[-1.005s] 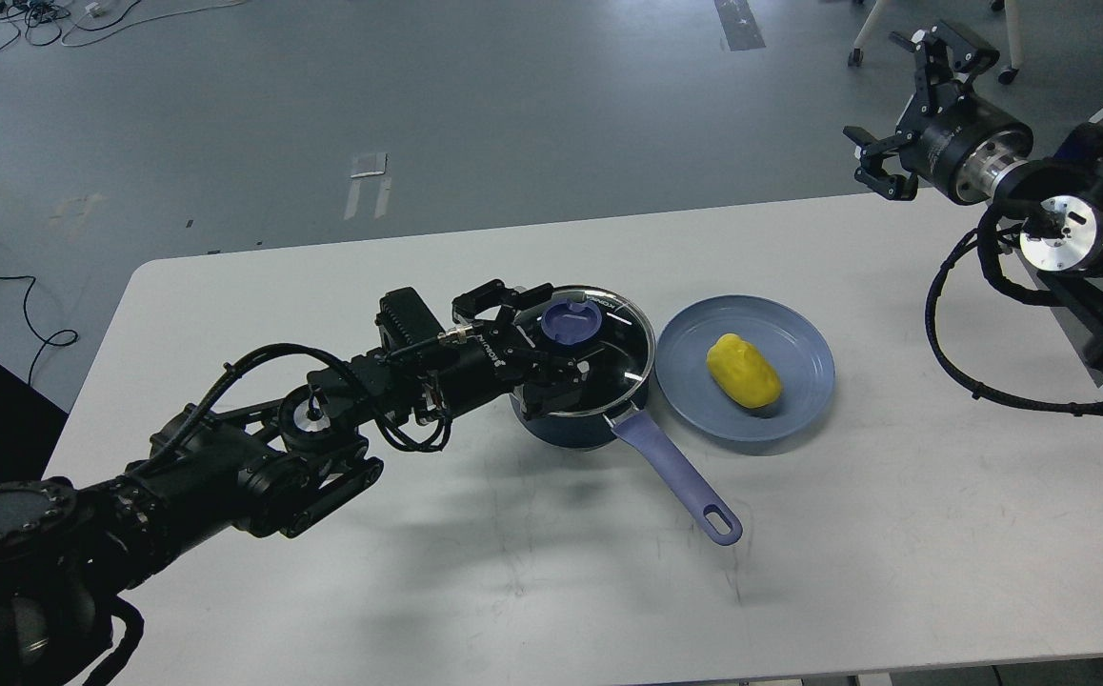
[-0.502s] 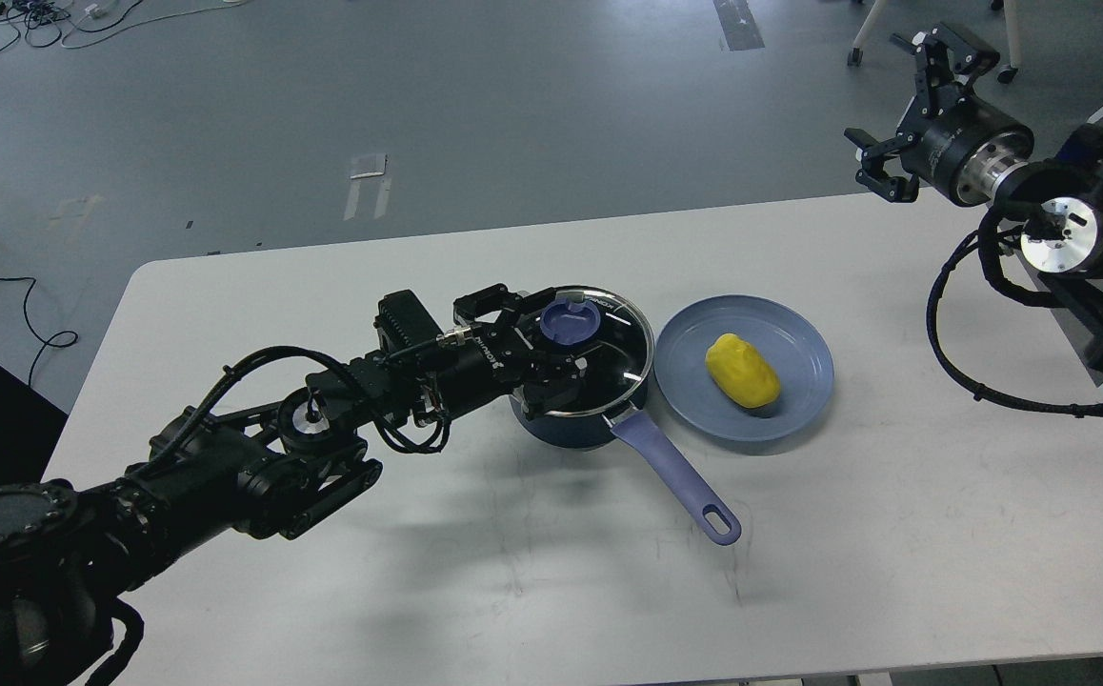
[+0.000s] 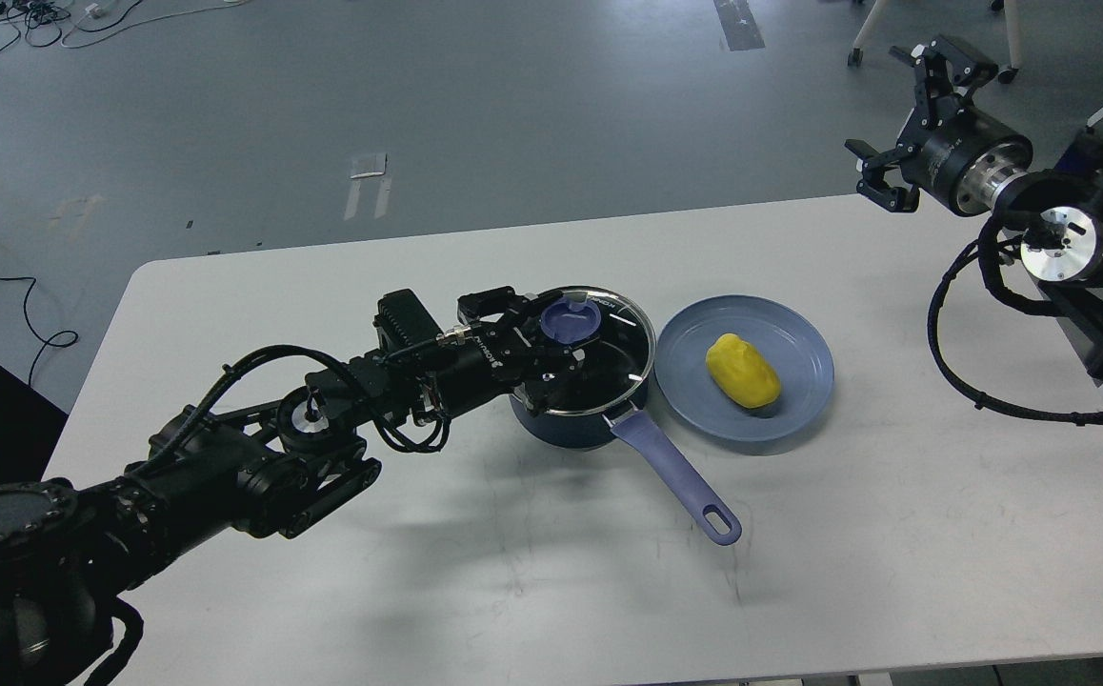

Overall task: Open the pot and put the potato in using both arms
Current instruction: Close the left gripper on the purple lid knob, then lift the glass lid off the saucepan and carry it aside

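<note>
Left gripper [image 3: 551, 338] jaws closed; right gripper [image 3: 909, 124] jaws spread, raised.

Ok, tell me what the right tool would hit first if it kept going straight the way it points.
Probably nothing on the table: the right tool points up-left past the table's far edge toward bare floor. Depth is unclear.

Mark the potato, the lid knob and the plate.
potato [image 3: 743, 371], head view, middle of its yellow body.
lid knob [image 3: 571, 322], head view, its purple top.
plate [image 3: 804, 338], head view, bare rim right of the potato.
</note>
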Robot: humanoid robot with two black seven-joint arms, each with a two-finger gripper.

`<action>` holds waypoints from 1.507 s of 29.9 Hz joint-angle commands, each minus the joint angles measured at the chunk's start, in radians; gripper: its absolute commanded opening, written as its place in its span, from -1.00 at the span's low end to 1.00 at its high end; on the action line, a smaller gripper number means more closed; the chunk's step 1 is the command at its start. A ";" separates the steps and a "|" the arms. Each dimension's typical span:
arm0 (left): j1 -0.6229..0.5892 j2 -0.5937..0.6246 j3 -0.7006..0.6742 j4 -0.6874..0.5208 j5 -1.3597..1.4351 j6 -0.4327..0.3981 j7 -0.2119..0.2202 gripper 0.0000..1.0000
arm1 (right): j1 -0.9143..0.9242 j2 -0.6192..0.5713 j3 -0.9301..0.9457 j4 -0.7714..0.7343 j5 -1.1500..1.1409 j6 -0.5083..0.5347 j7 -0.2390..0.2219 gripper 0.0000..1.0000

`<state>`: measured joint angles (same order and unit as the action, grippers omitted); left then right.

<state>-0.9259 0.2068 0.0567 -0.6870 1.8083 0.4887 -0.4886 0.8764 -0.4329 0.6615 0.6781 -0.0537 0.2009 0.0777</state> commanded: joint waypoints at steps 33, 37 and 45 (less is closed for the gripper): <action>-0.065 0.391 -0.017 -0.186 -0.070 0.000 0.000 -0.46 | 0.015 0.011 -0.003 0.008 0.000 -0.011 -0.001 1.00; -0.028 0.462 -0.017 -0.186 -0.093 0.000 0.000 -0.46 | 0.013 0.014 -0.003 0.006 0.000 -0.011 -0.001 1.00; 0.090 0.520 -0.018 -0.177 -0.121 0.000 0.000 -0.46 | 0.016 0.014 -0.003 0.006 0.000 -0.015 -0.001 1.00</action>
<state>-0.8824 0.7087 0.0409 -0.8686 1.6909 0.4886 -0.4884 0.8918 -0.4188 0.6580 0.6849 -0.0537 0.1865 0.0766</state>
